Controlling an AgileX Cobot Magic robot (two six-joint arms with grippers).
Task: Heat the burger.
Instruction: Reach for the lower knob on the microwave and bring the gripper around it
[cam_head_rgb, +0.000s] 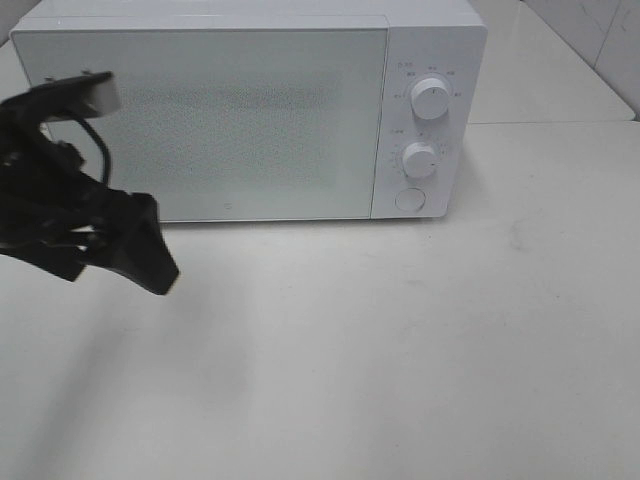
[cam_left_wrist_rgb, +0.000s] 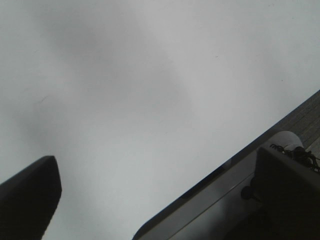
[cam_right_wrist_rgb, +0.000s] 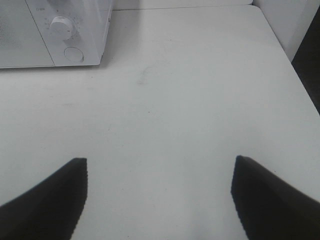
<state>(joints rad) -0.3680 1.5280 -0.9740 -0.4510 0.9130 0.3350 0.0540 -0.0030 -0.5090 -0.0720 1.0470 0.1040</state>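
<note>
- We cannot find the burger in any view, so we cannot say where it is, which way it points or how its long axis runs.
- For the same reason we can say nothing about how it looks. The frosted white door (cam_head_rgb: 200, 120) of the microwave (cam_head_rgb: 430, 30) is shut, and we cannot see through it.
- The left arm comes in from the left edge of the high view and crosses in front of the door's lower left corner. Its left hand (cam_head_rgb: 118, 262) hangs above the table (cam_head_rgb: 400, 350), angled down and toward the middle.
- The left hand looks open. Its dark fingers (cam_left_wrist_rgb: 27, 200) stand apart with only bare table showing beside them, and it grips nothing.
- The right arm is outside the high view. In its wrist view, the right hand (cam_right_wrist_rgb: 159, 161) hovers over the table in front of the microwave's panel side, well apart from it.
- The right hand is open wide, with nothing but table between its two fingers.
- The panel carries two round knobs (cam_head_rgb: 430, 100) and a button (cam_head_rgb: 410, 199) below them.
</note>
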